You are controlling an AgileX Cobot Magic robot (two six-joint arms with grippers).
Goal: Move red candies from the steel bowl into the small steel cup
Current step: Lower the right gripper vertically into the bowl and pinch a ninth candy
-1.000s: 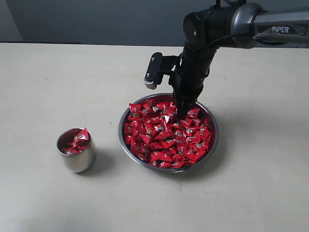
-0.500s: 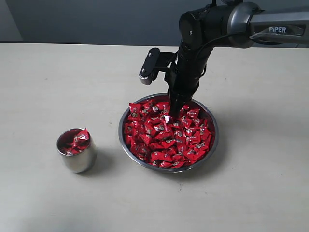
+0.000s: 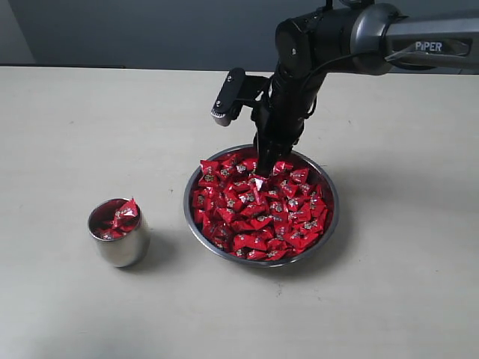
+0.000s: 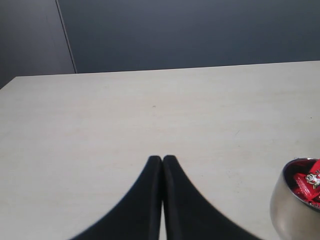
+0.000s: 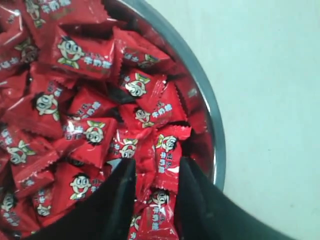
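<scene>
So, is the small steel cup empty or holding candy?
Holding candy: the small steel cup stands upright with a few red candies inside, one poking above the rim in the exterior view.

A robotics laboratory's test bench: a bare, pale beige tabletop against a plain dark blue-grey wall, under a black-and-silver jointed robot arm lettered "PIPER".

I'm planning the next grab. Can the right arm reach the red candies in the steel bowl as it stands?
Probably yes: the right tool hangs open right over the shiny red-wrapped candies heaped in the wide, shallow steel bowl, with nothing between them.
</scene>
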